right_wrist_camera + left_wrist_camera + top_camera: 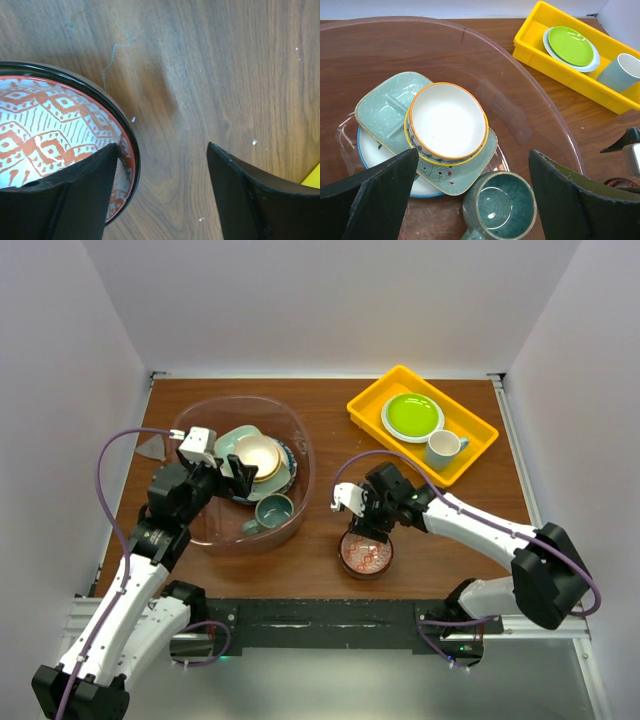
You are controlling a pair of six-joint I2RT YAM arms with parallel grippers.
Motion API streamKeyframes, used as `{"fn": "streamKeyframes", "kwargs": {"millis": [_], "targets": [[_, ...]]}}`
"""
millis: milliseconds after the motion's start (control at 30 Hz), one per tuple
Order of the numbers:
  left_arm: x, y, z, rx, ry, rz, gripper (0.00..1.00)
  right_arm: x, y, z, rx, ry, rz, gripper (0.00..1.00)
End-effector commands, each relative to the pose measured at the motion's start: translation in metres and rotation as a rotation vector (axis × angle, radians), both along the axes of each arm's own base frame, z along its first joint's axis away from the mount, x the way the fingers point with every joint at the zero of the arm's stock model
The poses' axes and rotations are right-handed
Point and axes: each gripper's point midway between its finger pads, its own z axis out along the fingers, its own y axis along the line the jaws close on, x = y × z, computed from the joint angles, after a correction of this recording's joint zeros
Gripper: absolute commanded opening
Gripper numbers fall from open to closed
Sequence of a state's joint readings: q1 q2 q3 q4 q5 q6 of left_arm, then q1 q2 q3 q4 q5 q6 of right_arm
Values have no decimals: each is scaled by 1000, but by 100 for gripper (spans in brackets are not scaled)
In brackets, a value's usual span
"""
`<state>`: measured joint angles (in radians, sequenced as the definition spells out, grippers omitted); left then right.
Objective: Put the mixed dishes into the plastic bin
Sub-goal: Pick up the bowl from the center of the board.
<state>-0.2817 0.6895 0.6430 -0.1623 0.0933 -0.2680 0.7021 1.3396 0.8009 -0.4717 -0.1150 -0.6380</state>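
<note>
The plastic bin (205,530) stands at the left and holds a blue-rimmed plate (375,155), a pale mint squarish dish (385,107), a yellow-rimmed white bowl (447,122) stacked on it, and a teal mug (500,205). My left gripper (472,167) hovers open above the mug and the stack, holding nothing. A red-and-white patterned bowl (366,553) with a dark rim sits on the table right of the bin. My right gripper (161,150) is open astride its rim (131,145): the left finger is inside the bowl, the right finger is over bare wood.
A yellow tray (470,455) at the back right holds a lime-green plate (412,415) and a small white cup (442,448). Bare wooden table (210,75) lies between the bin and the tray. White walls enclose the table.
</note>
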Motion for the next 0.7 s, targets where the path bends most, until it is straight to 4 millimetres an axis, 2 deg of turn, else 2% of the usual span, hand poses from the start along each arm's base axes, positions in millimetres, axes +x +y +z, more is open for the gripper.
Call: {"fn": "streamKeyframes", "kwargs": {"millis": [0, 133, 333, 433, 467, 567, 600, 667], "targets": [[3, -1, 14, 2, -65, -14, 96, 19, -3, 21, 19, -97, -42, 67], [3, -2, 13, 2, -62, -17, 96, 24, -8, 36, 65, -118, -69, 58], [3, -3, 11, 4, -57, -22, 96, 27, -13, 52, 131, -131, -98, 50], [3, -3, 11, 3, -58, -23, 96, 28, -15, 57, 152, -130, -105, 40], [3, -3, 11, 2, -57, -24, 96, 28, -14, 59, 165, -124, -103, 32], [2, -5, 11, -1, -58, -38, 97, 25, -14, 64, 200, -109, -101, 18], [2, -6, 12, -2, -63, -43, 97, 24, -14, 65, 208, -103, -99, 9], [1, -11, 11, -6, -61, -70, 97, 22, -13, 71, 242, -92, -94, 3]]}}
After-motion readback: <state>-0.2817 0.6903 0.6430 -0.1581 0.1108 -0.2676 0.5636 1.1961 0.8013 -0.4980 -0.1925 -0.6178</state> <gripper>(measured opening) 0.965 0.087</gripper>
